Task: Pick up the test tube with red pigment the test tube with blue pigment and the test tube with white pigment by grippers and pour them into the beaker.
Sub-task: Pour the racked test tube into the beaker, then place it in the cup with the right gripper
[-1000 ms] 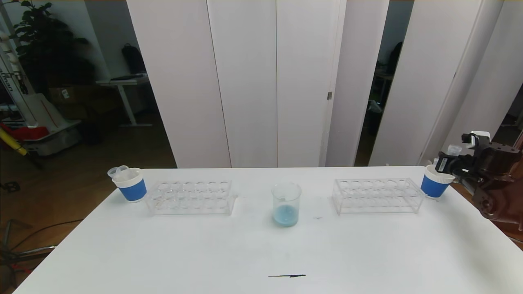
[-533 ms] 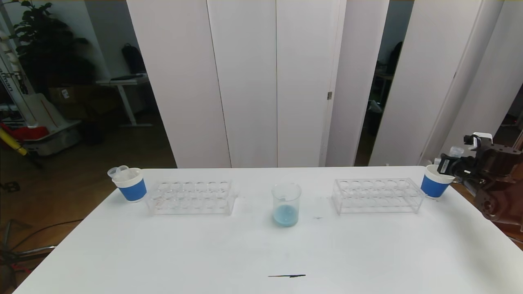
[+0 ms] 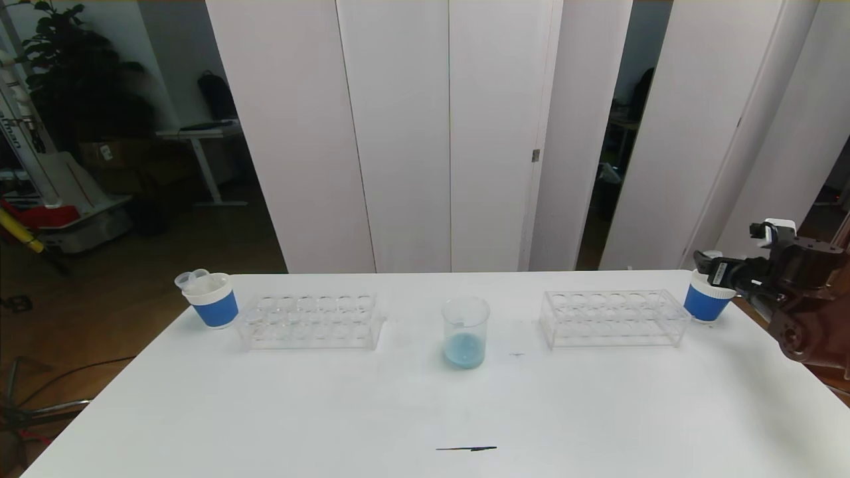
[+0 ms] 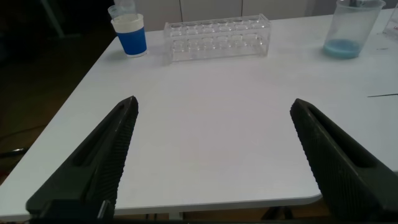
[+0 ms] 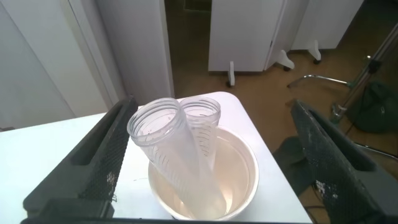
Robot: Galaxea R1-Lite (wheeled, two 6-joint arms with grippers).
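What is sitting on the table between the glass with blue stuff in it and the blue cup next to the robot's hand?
In the head view, a clear empty tube rack sits between the beaker and the right blue cup.

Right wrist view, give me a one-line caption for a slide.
Open right gripper poised above a white cup holding two empty clear tubes.

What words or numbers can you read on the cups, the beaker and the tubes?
None can be read.
Beaker: faint marks on its glass, too blurred to read.
Two clear tubes in the right cup: fine lines on their walls, no numbers legible.
Left cup: plain blue band, no text.
Racks: no labels.
Right gripper: a small label on the arm, unreadable.
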